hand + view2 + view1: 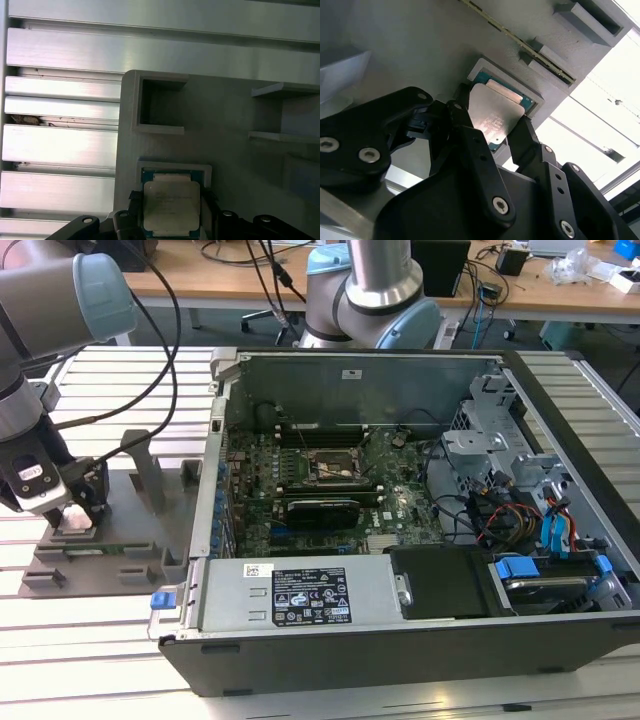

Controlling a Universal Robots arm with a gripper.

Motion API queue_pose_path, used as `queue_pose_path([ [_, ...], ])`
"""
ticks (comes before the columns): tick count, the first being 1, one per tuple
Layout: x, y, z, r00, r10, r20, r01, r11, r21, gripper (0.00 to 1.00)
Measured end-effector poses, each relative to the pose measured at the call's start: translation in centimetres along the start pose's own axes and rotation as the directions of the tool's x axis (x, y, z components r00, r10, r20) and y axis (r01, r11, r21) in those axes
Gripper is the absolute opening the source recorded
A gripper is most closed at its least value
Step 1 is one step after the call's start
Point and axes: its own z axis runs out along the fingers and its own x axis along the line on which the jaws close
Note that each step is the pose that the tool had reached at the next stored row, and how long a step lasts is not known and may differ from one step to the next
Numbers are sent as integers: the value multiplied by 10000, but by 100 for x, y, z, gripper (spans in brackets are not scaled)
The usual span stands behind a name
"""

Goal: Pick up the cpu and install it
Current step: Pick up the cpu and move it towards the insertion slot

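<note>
jaws are closing in on the cpu point(495, 112) from both sides, with the black fingers point(465, 125) pressing on two opposite edges as far as i can judge from the second wrist view. i'm seeing the chip lying silver side up in the square pocket of the grey fixture plate point(225, 125), its green border showing in both wrist views. in the exterior view the gripper point(75, 508) is hanging low over that plate, to the exterior view's left of the open computer case point(400, 390). the socket point(335, 468) on the motherboard is sitting well apart from the gripper.
</note>
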Motion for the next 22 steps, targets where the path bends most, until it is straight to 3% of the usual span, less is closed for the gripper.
queue_pose_path([
  [7,-1,0,-9,10000,0,5,0,10000,-3,55],
  [15,-4,-3,-137,10000,1,1,-1,10000,0,55],
  [17,-7,-6,-240,10000,0,1,0,10000,-1,55],
  [18,-9,-8,-325,10000,0,1,0,10000,0,55],
  [22,-11,-9,-392,10000,0,1,0,10000,-1,55],
])
